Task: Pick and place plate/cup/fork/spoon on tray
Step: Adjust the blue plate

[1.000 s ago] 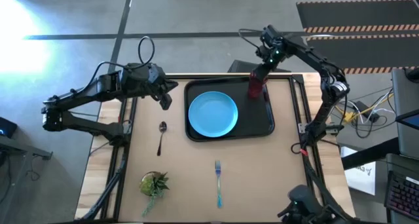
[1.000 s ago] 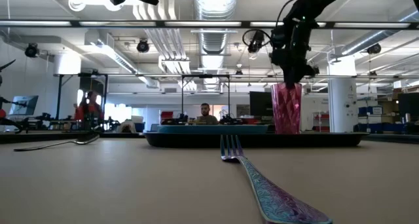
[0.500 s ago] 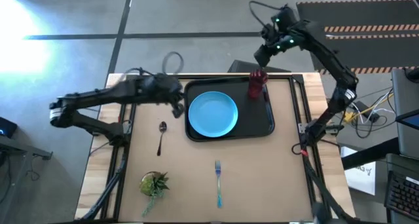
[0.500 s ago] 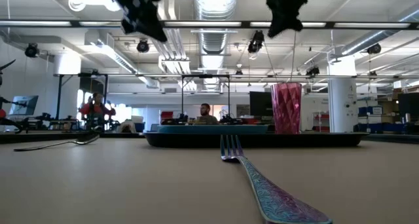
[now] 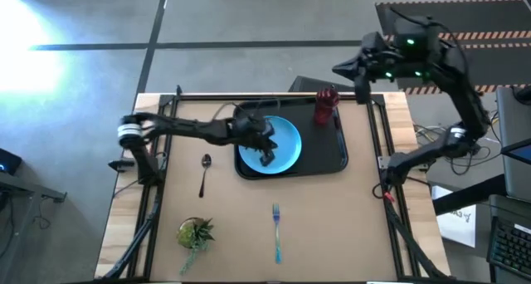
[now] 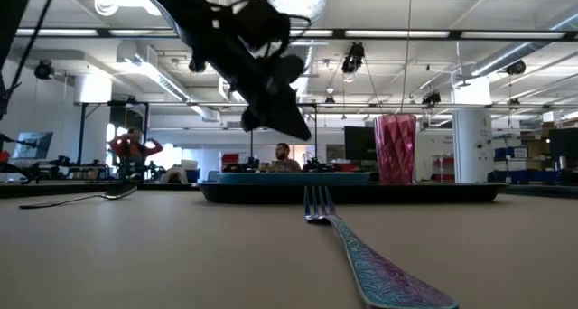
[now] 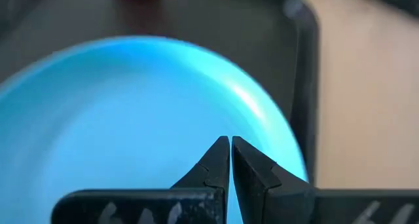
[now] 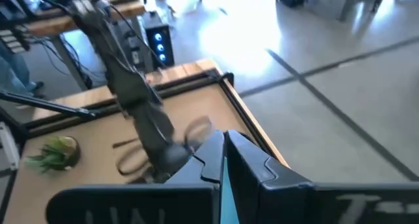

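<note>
From above, your left gripper (image 5: 267, 154) hangs over the plate (image 5: 282, 147) on the tray (image 5: 336, 155), fingers together and empty; the cup (image 5: 324, 106) stands in the tray's far corner, while the fork (image 5: 276, 230) and spoon (image 5: 205, 172) lie on the table. Down low, you've got the fork (image 6: 361, 250) lying in front of the tray (image 6: 452, 192). Your right wrist camera shows the right gripper (image 8: 222, 152) pinched together on nothing, up off the table's far right corner.

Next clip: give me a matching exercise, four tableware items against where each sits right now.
Things:
1. plate
2. cup
3. fork
4. spoon

Places:
A. bare table, left of the tray
B. tray's far right corner
C. bare table, near edge, in front of the tray
D. middle-left of the tray, under the shut left pincer

Pairs: 1-D, 2-B, 3-C, 4-A
</note>
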{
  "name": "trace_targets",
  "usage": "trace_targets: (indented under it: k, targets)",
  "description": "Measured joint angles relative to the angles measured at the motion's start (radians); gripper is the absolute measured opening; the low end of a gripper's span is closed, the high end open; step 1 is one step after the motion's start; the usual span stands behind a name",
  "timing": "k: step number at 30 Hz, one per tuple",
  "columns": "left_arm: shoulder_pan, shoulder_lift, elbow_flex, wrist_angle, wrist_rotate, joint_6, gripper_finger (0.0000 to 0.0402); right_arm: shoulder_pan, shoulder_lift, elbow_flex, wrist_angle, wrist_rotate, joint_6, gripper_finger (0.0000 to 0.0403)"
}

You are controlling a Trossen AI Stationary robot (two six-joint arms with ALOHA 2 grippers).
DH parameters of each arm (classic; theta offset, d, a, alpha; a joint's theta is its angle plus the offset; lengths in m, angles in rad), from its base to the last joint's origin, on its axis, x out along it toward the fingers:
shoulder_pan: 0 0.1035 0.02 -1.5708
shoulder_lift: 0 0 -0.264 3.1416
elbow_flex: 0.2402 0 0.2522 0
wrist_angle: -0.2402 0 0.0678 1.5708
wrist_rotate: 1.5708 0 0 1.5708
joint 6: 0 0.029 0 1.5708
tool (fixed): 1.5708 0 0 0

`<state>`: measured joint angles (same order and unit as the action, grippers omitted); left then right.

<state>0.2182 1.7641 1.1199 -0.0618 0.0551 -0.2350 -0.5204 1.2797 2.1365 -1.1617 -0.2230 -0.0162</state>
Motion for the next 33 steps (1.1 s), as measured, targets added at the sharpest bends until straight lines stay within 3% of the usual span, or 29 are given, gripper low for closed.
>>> trace_targets:
  k: [11,33]
  targets:
    - [-0.044,0.174,0.133,0.002,0.004,0.006,0.0,0.031,-0.06,0.0,0.0,0.025,0.018,0.0008]
    - [-0.062,0.197,0.153,0.001,-0.037,-0.023,0.0,0.03,-0.034,-0.004,-0.001,0.014,-0.002,0.0009]
